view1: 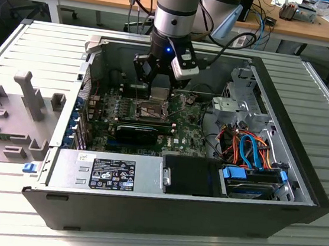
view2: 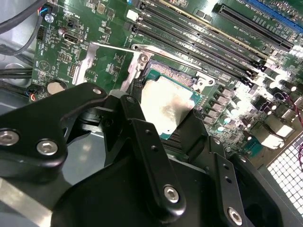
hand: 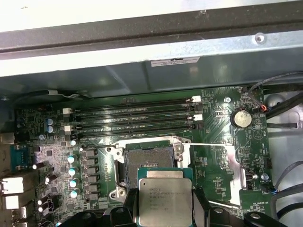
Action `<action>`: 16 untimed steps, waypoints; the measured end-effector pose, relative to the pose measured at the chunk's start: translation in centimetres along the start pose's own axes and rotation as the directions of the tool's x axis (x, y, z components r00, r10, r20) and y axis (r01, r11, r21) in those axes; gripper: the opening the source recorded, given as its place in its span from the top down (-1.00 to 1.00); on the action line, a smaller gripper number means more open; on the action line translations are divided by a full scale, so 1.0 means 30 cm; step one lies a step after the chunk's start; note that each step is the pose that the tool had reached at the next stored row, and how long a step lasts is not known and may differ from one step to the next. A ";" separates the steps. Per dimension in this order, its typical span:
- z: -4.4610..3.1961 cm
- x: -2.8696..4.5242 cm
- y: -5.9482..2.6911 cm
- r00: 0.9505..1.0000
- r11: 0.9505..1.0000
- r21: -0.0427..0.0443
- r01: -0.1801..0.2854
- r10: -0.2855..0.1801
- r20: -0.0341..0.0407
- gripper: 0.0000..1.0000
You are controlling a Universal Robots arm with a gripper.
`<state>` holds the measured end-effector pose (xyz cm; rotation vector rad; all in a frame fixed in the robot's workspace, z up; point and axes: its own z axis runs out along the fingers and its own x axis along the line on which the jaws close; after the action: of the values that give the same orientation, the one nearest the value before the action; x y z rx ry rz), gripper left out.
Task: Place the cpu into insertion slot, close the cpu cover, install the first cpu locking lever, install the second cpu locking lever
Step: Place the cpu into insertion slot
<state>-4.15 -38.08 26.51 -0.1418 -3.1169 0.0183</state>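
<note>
Clearly the riskiest part of this job is in front of you, so take it from the big things down.

The open computer case point(view1: 142, 215) walls the arm in, and a sideways correction could catch loose cables or the case rim. The green board point(hand: 220, 113) is crowded with tall parts and long black card slots around the work area, so a low, drifting approach could clip them.

The gripper point(view1: 159, 96) is closed narrowly on the cpu point(hand: 164, 202), with one of its black fingers point(hand: 129, 210) pressed to each of two opposite edges. That pinch bears only on thin edges. A bump or a tilt could twist the chip in the grip or let it drop onto the board.

The cpu cover point(view2: 88, 61) is swung open and stands tilted up beside the socket, with green board showing through its cut-out. If your fingers come down wide, they could strike it or the silvery rim.

The insertion slot point(hand: 147, 163) is bare, a dark square inside a metal border. I judge its contacts the easiest thing to damage, and a chip lowered askew, turned wrongly or pushed down could bend them.

The cpu hangs above the board, overlapping the slot's near edge in both wrist views, and is not seated. It is a flat square with a dull silver-grey lid, a thin teal border and faint print.
</note>
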 end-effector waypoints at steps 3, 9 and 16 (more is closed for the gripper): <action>0.001 0.000 0.000 1.000 1.000 0.000 -0.010 0.010 0.000 -0.09; 0.002 0.000 0.000 1.000 1.000 -0.001 -0.030 0.030 0.000 -0.09; 0.002 0.000 0.000 0.999 0.999 -0.001 -0.050 0.050 -0.001 -0.09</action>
<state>-4.15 -38.08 26.45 -0.2198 -3.1120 0.0174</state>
